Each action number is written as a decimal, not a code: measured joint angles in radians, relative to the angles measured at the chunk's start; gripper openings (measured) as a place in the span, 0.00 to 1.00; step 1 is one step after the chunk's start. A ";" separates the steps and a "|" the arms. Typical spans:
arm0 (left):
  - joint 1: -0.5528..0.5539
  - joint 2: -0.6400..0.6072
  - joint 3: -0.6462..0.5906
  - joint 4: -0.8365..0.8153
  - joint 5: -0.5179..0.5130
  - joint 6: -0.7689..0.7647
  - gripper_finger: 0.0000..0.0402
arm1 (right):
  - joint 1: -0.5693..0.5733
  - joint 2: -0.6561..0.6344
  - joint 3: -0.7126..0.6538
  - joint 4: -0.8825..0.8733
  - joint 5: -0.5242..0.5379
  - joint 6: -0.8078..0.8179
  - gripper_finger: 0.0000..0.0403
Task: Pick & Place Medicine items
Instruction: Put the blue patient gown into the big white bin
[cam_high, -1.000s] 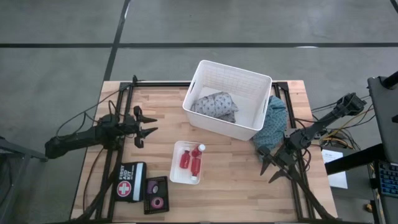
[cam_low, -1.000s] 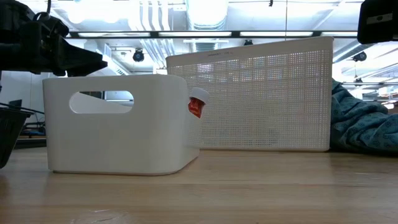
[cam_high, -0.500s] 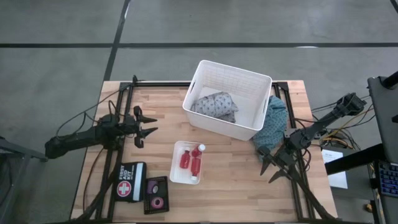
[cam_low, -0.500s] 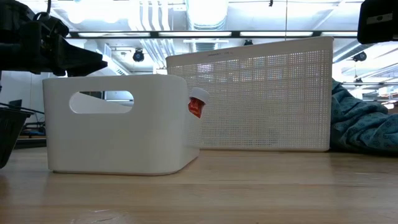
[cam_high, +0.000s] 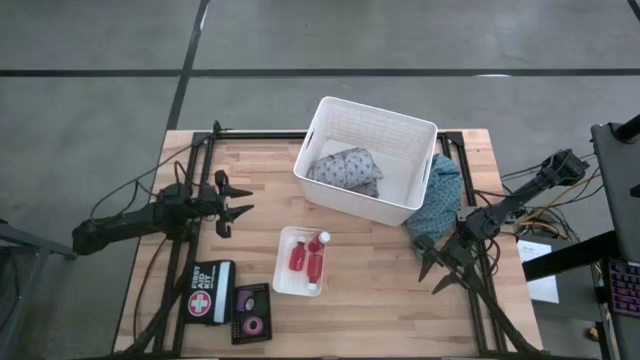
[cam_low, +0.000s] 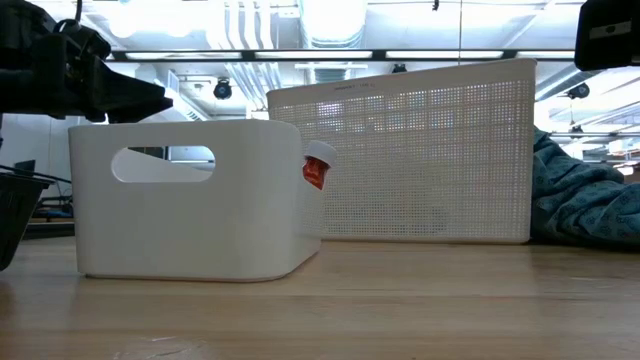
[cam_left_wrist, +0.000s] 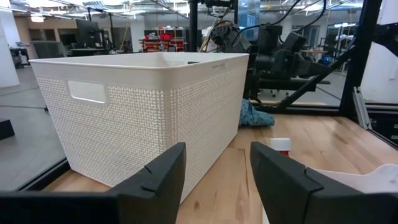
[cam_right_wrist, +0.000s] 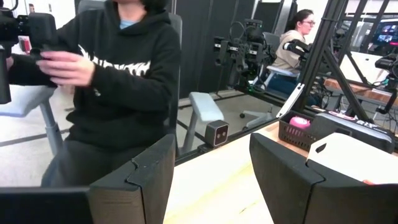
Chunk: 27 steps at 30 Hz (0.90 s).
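The surface (cam_high: 380, 265) carries a big perforated white basket (cam_high: 368, 158) at its far middle, tilted, with a grey cloth (cam_high: 345, 168) bundled inside and a teal cloth (cam_high: 437, 205) slumped against its right wall.

Nearer, at the middle, a small white bin (cam_high: 299, 262) holds the red bottles (cam_high: 312, 258), lying side by side with their white caps pointing different ways; I judge they are gathered there as my picking stock. In the low view one cap peeks past the bin's corner.

At the near left lie a first aid pouch (cam_high: 203, 301) and a dark tray (cam_high: 250, 312) with the pink tape rolls (cam_high: 250, 324), though I cannot count them surely.

My left jaws (cam_high: 236, 205) hang released and empty over the left side, well apart from the bin. My right jaws (cam_high: 435, 268) wait parted, holding nothing, at the near right beside the teal cloth.
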 joint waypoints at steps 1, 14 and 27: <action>0.000 0.000 0.000 0.000 0.000 0.000 0.46 | 0.000 0.000 0.000 0.000 0.000 0.000 0.51; 0.000 0.000 0.000 0.000 0.000 0.001 0.46 | 0.000 0.014 0.000 0.009 0.088 -0.013 0.51; 0.000 0.001 0.000 0.001 0.000 0.002 0.46 | 0.000 0.045 0.000 0.109 0.062 0.050 0.59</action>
